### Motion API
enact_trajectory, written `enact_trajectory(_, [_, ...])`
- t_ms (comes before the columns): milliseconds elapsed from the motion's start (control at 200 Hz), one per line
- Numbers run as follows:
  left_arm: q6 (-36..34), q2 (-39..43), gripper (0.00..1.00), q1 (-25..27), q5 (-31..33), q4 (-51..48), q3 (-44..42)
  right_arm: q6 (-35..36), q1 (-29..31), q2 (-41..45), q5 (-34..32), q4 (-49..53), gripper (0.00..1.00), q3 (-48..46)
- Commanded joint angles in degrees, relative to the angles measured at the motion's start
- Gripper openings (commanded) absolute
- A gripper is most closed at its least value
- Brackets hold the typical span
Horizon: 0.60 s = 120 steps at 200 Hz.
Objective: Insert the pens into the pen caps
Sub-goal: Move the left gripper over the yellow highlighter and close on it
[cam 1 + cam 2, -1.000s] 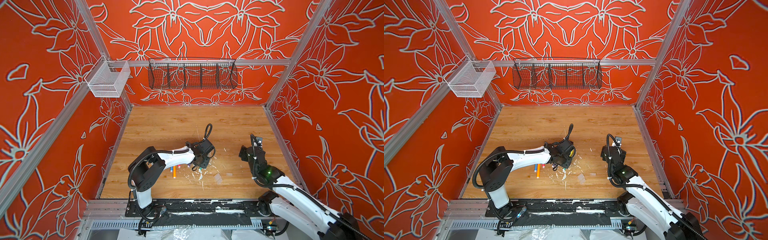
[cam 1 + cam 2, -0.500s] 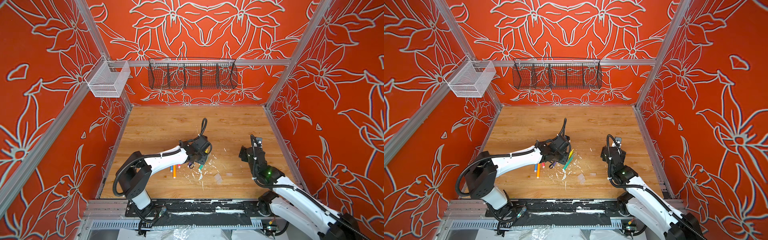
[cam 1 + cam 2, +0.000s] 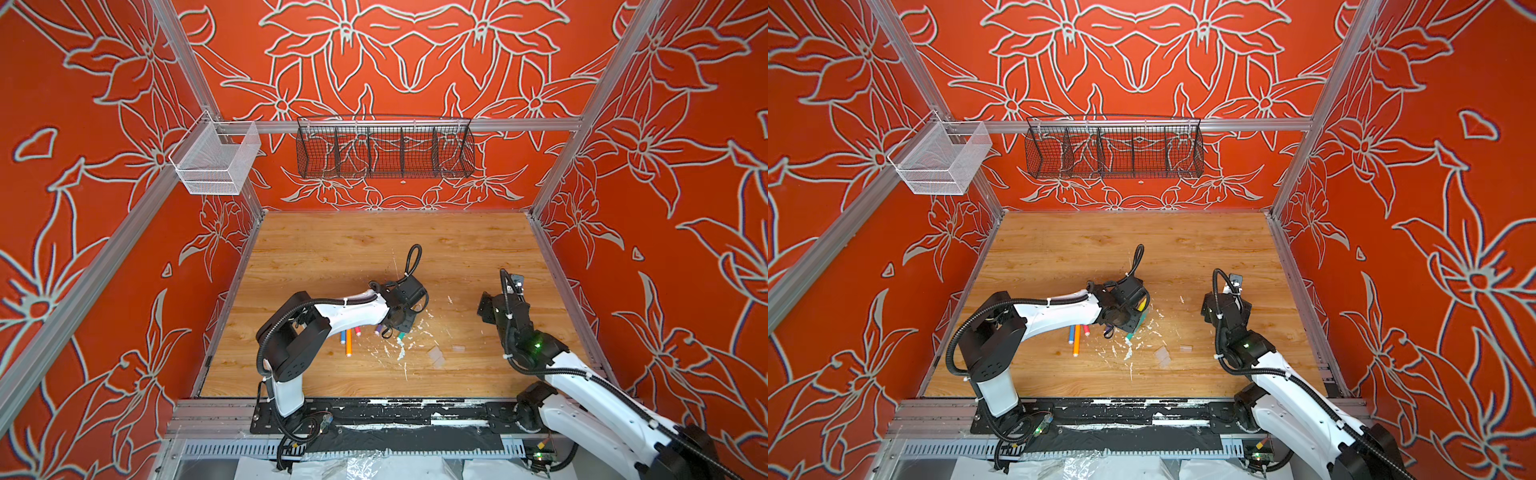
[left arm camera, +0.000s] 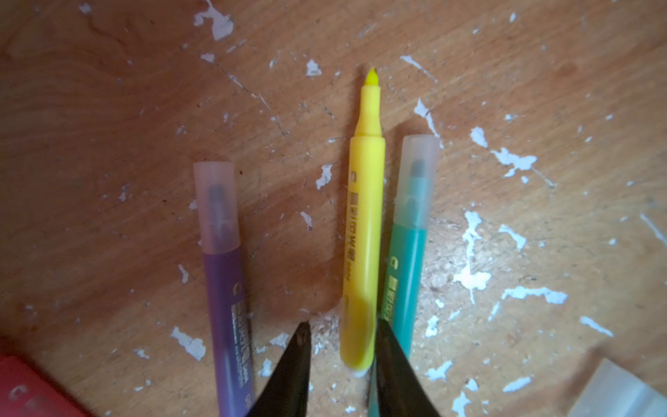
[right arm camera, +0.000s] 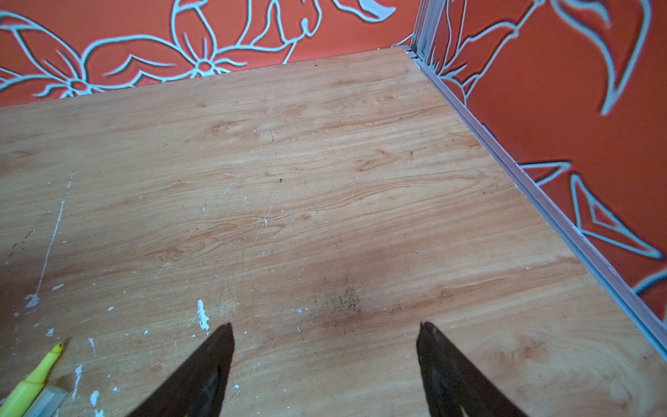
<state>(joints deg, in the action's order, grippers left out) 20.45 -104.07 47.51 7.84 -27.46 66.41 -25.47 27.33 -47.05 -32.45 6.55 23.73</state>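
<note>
In the left wrist view an uncapped yellow pen (image 4: 362, 231) lies on the wood between a purple pen (image 4: 225, 307) and a green pen (image 4: 408, 281), each wearing a clear cap (image 4: 216, 205). My left gripper (image 4: 341, 325) straddles the yellow pen's rear end. One finger touches it and a gap shows at the other. In both top views this gripper (image 3: 399, 328) is low over the pens, beside the blue (image 3: 343, 336), orange (image 3: 348, 345) and pink (image 3: 357, 331) pens. Loose pen caps (image 3: 435, 356) (image 3: 458, 348) lie to the right. My right gripper (image 5: 326, 326) hangs open and empty over bare wood (image 3: 484, 307).
White paint flecks (image 3: 401, 353) dot the wooden floor around the pens. A black wire basket (image 3: 384, 147) hangs on the back wall and a white mesh basket (image 3: 216, 162) on the left wall. A metal rail (image 5: 541, 195) runs along the floor's right edge.
My left gripper's jaws have narrowed around the yellow pen, and the left arm's elbow has swung. The right arm has not moved.
</note>
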Motion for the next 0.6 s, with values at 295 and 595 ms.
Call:
enact_trajectory(295, [0.1,-3.8,0.25,-0.2,-0.4,-0.8,1.8,0.3,-0.3,-0.2,0.2,-0.4,0.81,-0.1])
enact_trajectory(595, [0.1,-5.0,0.23,-0.2,-1.5,-1.9,1.9,0.2,-0.3,1.1,0.1,-0.4,0.81,-0.8])
